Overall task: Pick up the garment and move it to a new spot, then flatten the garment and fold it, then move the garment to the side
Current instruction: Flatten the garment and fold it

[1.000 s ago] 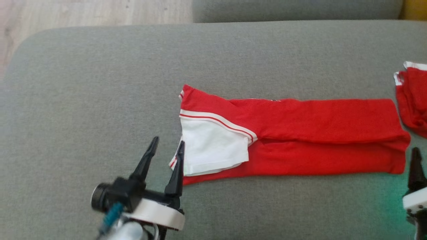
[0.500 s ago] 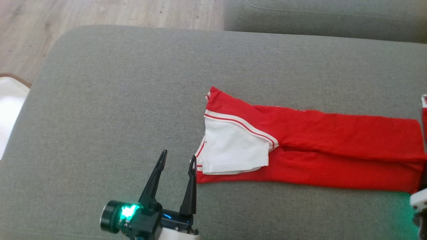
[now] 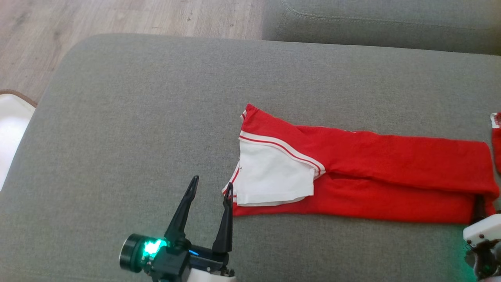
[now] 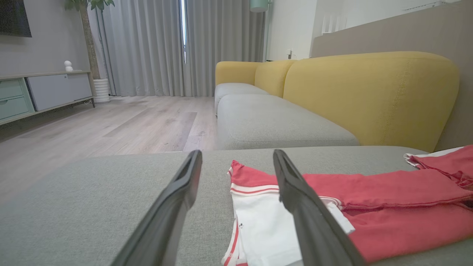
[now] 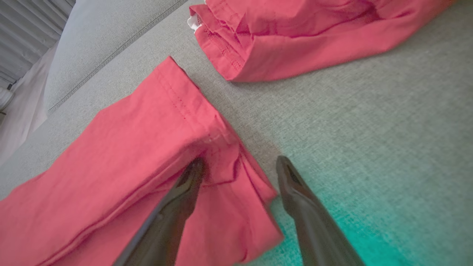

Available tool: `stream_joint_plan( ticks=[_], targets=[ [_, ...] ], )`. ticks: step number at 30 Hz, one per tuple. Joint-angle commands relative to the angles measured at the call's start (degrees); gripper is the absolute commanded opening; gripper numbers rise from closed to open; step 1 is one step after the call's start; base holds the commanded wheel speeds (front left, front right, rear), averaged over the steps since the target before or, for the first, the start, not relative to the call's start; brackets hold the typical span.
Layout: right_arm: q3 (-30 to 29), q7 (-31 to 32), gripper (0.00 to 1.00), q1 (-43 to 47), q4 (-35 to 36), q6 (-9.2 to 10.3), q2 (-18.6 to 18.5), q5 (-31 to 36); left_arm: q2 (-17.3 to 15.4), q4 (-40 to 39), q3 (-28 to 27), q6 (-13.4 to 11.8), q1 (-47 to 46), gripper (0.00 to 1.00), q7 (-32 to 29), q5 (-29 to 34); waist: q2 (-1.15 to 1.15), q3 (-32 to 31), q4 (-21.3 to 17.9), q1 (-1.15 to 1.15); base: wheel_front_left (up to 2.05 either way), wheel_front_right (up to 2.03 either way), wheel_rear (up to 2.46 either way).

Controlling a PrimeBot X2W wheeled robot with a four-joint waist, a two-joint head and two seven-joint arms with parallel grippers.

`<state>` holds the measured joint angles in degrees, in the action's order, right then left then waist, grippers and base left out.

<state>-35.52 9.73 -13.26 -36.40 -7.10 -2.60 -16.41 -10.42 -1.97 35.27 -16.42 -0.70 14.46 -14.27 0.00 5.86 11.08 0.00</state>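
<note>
Red, limp and light, the garment (image 3: 391,176) lies as a long folded strip on the grey sofa cushion (image 3: 137,117). The left gripper (image 3: 211,184) stands parted at its left near corner and the right gripper (image 5: 239,161) parted astride its right one; those corners look best to pinch.

A broad grey cushion (image 3: 137,117) carries everything. A red and white garment (image 3: 391,180) lies flat on it, folded into a long strip across its right half. A second red garment (image 5: 295,37) lies bunched just beyond the strip's right end, not touching.
</note>
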Motion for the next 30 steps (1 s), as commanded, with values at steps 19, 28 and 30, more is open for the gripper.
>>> stream_joint_plan(
  ticks=[19, 28, 30],
  targets=[
    [4.9, -4.1, 0.0, -4.0, -5.5, -0.39, -4.2, -2.7, 3.3, -0.3, -5.9, 4.4, 1.0, 1.0, 0.5, 3.1, 0.0, -1.0, -0.7, 0.0, 0.0, 0.0, 0.0],
    [11.4, -5.1, 0.0, -1.2, 5.3, -0.39, -4.0, -11.7, 3.4, 0.3, -7.1, 6.0, 2.5, 1.0, 0.5, 4.0, 0.0, -3.4, -1.3, 0.0, 0.0, 0.0, 0.0],
    [14.3, -4.7, 0.0, -0.8, 9.6, -0.39, -3.1, -13.7, 3.4, 0.4, -7.4, 6.3, 2.7, 1.0, 0.5, 4.2, 0.0, -4.0, -1.2, 0.0, 0.0, 0.0, 0.0]
  ],
)
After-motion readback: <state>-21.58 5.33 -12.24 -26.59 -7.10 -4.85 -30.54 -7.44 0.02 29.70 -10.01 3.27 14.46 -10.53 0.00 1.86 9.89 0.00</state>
